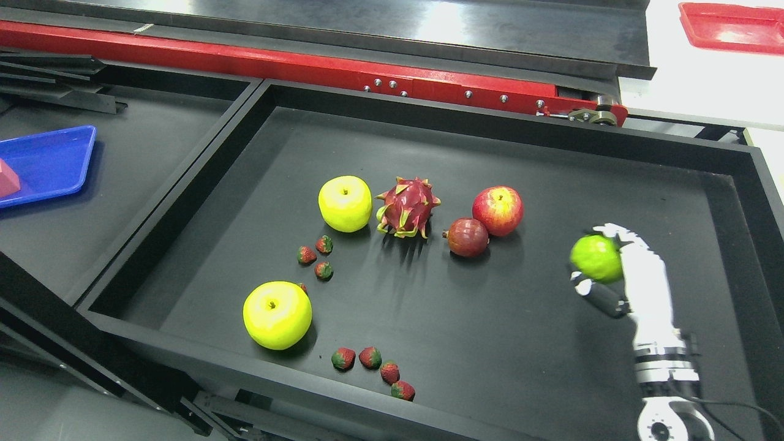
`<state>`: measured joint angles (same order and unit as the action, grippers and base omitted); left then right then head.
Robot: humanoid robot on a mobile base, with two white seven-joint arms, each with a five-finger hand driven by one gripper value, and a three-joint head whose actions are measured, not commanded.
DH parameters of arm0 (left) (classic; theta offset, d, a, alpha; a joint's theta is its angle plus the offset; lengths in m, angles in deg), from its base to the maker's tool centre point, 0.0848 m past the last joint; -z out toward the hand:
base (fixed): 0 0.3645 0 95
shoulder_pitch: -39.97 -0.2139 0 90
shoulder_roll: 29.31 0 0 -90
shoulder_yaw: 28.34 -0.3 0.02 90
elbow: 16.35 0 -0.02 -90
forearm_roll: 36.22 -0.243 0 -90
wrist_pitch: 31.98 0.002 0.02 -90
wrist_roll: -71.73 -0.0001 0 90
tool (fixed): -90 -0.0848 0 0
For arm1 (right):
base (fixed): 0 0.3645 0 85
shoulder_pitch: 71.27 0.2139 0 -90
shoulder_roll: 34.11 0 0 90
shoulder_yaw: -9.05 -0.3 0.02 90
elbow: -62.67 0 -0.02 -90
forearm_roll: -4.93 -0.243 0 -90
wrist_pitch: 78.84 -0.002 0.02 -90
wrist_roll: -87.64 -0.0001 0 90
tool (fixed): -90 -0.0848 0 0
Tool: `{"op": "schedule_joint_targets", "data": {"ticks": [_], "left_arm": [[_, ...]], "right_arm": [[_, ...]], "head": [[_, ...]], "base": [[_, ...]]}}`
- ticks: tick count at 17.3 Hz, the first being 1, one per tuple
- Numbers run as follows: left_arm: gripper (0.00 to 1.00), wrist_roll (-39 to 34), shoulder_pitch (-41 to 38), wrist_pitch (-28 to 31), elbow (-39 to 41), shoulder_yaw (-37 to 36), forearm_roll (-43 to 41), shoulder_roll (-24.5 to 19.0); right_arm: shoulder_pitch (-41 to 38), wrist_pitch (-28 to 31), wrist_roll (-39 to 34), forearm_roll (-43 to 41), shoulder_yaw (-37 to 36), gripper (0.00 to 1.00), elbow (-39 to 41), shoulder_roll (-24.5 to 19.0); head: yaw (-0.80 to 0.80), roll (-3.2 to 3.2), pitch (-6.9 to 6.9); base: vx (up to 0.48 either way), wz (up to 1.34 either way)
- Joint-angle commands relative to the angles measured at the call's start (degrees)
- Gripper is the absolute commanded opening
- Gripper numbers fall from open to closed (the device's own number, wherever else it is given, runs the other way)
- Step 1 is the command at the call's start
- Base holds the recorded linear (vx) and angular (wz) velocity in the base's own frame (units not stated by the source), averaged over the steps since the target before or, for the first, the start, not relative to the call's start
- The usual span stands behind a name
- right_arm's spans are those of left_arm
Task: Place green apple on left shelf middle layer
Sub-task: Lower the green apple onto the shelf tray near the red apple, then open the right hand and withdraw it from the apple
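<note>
A small green apple (595,258) is held in my right hand (603,263), whose arm rises from the lower right; the white fingers (614,233) curl over its top and the thumb sits beneath it. It hangs over the right part of the black tray (539,343). The left hand does not show.
In the tray lie two yellow-green apples (345,203) (277,315), a dragon fruit (407,207), a red apple (498,210), a dark red fruit (467,236) and several strawberries (370,357). A blue tray (52,162) sits at the left, a red tray (732,26) at the top right.
</note>
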<state>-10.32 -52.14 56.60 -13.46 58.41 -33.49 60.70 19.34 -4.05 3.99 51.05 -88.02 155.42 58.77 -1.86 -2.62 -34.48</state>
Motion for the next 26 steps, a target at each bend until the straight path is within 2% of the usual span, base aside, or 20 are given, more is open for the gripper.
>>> {"op": "schedule_joint_targets", "data": {"ticks": [1,4,6,10,11,12,13,16,18,20,23,24,26], "left_arm": [[1.0,0.05,0.0,-0.07,0.01,0.0,0.0,-1.0],[1.0,-0.04,0.0,-0.07,0.01,0.0,0.0,-1.0],[1.0,0.05,0.0,-0.07,0.01,0.0,0.0,-1.0],[1.0,0.05,0.0,0.02,0.01,0.0,0.0,-1.0],[1.0,0.05,0.0,-0.07,0.01,0.0,0.0,-1.0],[1.0,0.05,0.0,0.02,0.01,0.0,0.0,-1.0],[1.0,-0.04,0.0,-0.07,0.01,0.0,0.0,-1.0],[1.0,-0.04,0.0,-0.07,0.01,0.0,0.0,-1.0],[1.0,0.05,0.0,0.02,0.01,0.0,0.0,-1.0],[1.0,0.05,0.0,-0.07,0.01,0.0,0.08,-1.0],[1.0,0.05,0.0,0.02,0.01,0.0,0.0,-1.0],[1.0,0.05,0.0,-0.07,0.01,0.0,0.0,-1.0],[1.0,-0.04,0.0,-0.07,0.01,0.0,0.0,-1.0]], "right_arm": [[6.49,0.44,-0.81,10.81,19.89,0.0,-4.13,-0.49],[7.91,0.18,-1.6,10.92,21.83,0.0,-6.35,-1.29],[6.16,-0.17,-1.87,12.23,28.39,0.0,-6.26,-1.3],[7.73,0.53,-2.56,13.65,28.18,0.02,-6.87,-1.47],[8.0,1.49,-3.26,12.26,26.6,0.15,-6.87,-1.56],[8.17,3.07,-3.71,9.89,24.67,0.53,-6.87,-1.73],[8.26,4.13,-3.97,5.78,22.83,1.0,-6.79,-1.65],[8.18,4.05,-3.97,-12.22,17.82,1.0,-6.17,-1.56],[8.09,2.13,-4.06,-19.11,15.35,1.0,-5.21,-1.56],[7.3,-1.39,-3.8,-25.86,9.92,1.0,-3.46,-1.82],[4.06,-1.58,-4.15,-45.1,3.31,1.0,-2.66,-1.88],[2.65,-1.75,-4.15,-48.02,1.99,1.0,-2.13,-1.88],[-1.21,-1.93,-4.15,-48.75,1.28,1.0,-0.03,-1.88]], "head": [[0.0,0.0,0.0],[0.0,0.0,0.0],[0.0,0.0,0.0],[0.0,0.0,0.0],[0.0,0.0,0.0],[0.0,0.0,0.0],[0.0,0.0,0.0],[0.0,0.0,0.0],[0.0,0.0,0.0],[0.0,0.0,0.0],[0.0,0.0,0.0],[0.0,0.0,0.0],[0.0,0.0,0.0]], "base": [[0.042,0.0],[0.025,0.0],[0.0,0.0],[0.0,0.0],[0.0,0.0],[0.0,0.0],[0.0,0.0],[0.0,0.0],[0.0,0.0],[0.0,0.0],[0.0,0.0],[0.0,0.0],[0.0,0.0]]}}
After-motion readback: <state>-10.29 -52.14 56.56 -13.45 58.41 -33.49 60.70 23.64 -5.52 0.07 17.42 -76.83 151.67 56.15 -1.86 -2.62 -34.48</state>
